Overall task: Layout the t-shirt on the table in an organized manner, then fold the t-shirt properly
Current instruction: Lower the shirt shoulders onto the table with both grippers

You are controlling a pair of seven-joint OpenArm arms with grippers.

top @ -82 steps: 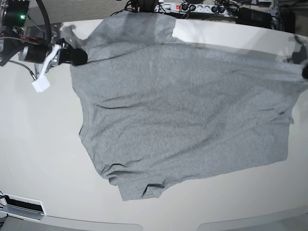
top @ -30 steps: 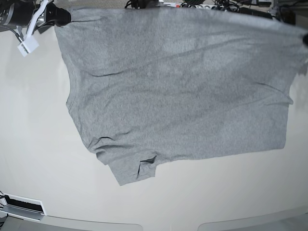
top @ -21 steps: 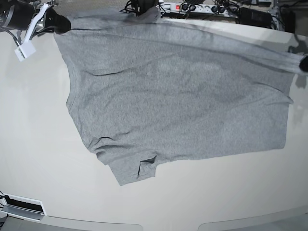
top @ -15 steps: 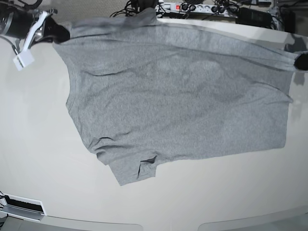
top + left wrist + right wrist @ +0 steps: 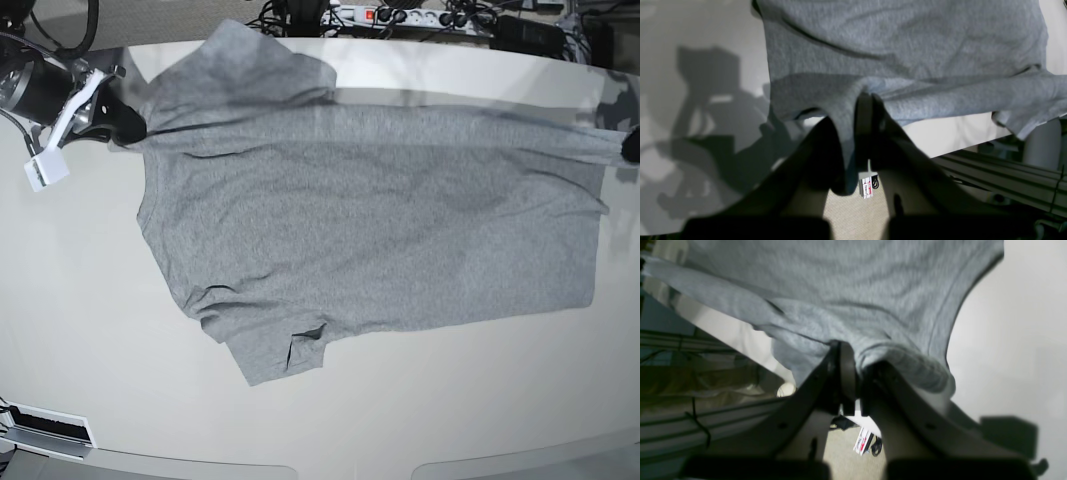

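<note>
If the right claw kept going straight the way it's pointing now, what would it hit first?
Probably more of the t-shirt: the right claw is shut on its edge, and grey cloth fills the view ahead. Depth is unclear.

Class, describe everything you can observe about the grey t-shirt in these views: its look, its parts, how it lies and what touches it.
The t-shirt is heather-grey soft knit, short-sleeved, with its plain side showing. Most of it lies spread and lightly wrinkled on the table, one sleeve pointing toward the near edge, another toward the far edge. The right gripper and left gripper are each shut on its far edge, pinching bunched fabric at opposite ends.
</note>
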